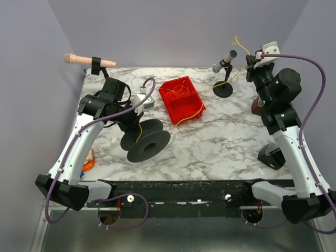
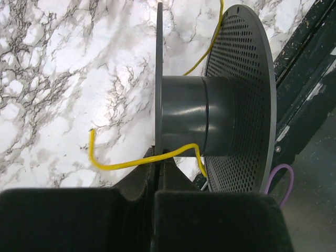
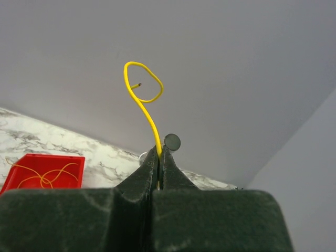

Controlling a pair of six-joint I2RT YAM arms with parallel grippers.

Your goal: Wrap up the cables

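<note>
A black spool (image 1: 149, 144) is held up over the marble table, left of centre. My left gripper (image 1: 137, 131) is shut on the edge of its thin flange (image 2: 157, 79), beside the hub (image 2: 194, 115). A yellow cable (image 2: 121, 164) crosses my left gripper (image 2: 158, 155) at the fingertips and bends round the hub. The cable (image 1: 190, 116) runs past the red bin (image 1: 167, 86) toward the back right. There my right gripper (image 1: 251, 62) is raised and shut on it. In the right wrist view the cable (image 3: 149, 118) rises from the right gripper (image 3: 159, 151) and curls into a loop.
The red bin (image 3: 47, 156) holds more thin loose cables. A small stand with a grey cylinder (image 1: 224, 59) on a black round base (image 1: 223, 89) stands close to the right gripper. A wooden-handled tool (image 1: 86, 60) sticks out at the back left, and a white box (image 1: 143, 101) sits behind the spool.
</note>
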